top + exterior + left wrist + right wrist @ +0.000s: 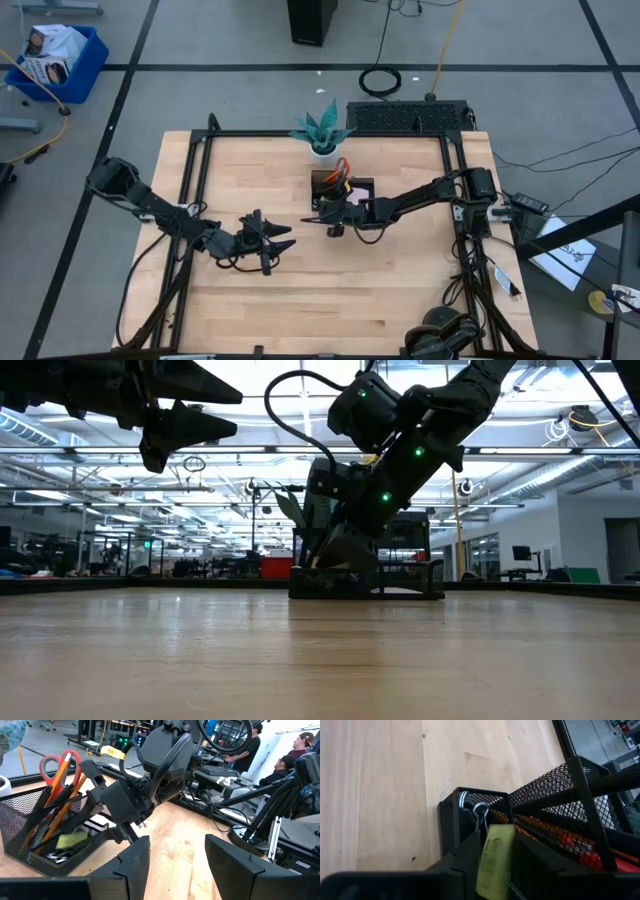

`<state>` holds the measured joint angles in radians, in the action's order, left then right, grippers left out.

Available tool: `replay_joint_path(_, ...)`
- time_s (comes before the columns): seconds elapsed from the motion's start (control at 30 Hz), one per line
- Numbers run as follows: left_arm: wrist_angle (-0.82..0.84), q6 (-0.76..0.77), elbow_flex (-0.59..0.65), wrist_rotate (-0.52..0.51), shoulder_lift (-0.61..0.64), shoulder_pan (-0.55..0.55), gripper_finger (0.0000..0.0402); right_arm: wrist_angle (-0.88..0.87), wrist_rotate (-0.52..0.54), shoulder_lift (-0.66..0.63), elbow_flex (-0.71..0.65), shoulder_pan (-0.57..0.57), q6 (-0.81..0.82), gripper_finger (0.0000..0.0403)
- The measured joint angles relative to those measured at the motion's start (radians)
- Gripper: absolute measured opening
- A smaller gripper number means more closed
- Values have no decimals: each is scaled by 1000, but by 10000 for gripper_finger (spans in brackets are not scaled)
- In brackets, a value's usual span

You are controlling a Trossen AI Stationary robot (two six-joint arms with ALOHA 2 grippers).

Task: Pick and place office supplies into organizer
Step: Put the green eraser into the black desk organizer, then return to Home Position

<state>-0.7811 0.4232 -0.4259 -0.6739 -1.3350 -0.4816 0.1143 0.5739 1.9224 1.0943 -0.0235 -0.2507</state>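
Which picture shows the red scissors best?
The left wrist view: the scissors stand handles-up in the black mesh organizer, red loops plain to see. The high view shows only a small red-orange spot in the organizer. The right wrist view catches some red through the mesh. The low view hides them.

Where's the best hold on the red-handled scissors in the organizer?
The scissors' red handle loops: they stand clear above the organizer's tall compartment, blades down inside the mesh. Come from straight above, closing across one loop; orange pencils lean against them, crowding any side approach. The right claw, opening around a yellow-green object, hangs over the organizer.
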Motion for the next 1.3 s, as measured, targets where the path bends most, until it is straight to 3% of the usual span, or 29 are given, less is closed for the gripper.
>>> replay_joint_path(0.17,0,0,0,0,0,0,196,1,3,-1,0,-2,29,166)
replay_joint_path(0.33,9,-5,0,0,0,0,196,2,8,-1,0,-20,71,190)
replay_joint_path(0.5,28,-78,0,1,0,0,196,30,42,-20,0,-99,86,186)
replay_joint_path(0.63,26,-125,0,2,0,0,196,42,53,-62,0,-174,196,175)
replay_joint_path(0.7,33,-94,0,26,0,-4,196,39,53,-75,1,-223,261,170)
replay_joint_path(0.8,95,-171,0,124,-2,-17,196,18,49,-78,0,-312,322,170)
replay_joint_path(0.9,135,-173,1,98,-11,-28,196,27,49,-79,-5,-397,349,173)
replay_joint_path(0.97,124,-177,1,47,-10,-38,196,109,49,-80,-43,-445,364,175)
replay_joint_path(1.07,122,-206,4,57,-16,-50,196,397,19,-80,-205,-507,373,175)
replay_joint_path(1.2,60,-264,28,170,-30,-57,196,831,-63,-78,-468,-545,369,172)
replay_joint_path(1.3,14,-307,56,247,-34,-66,196,1029,-75,-104,-581,-554,338,174)
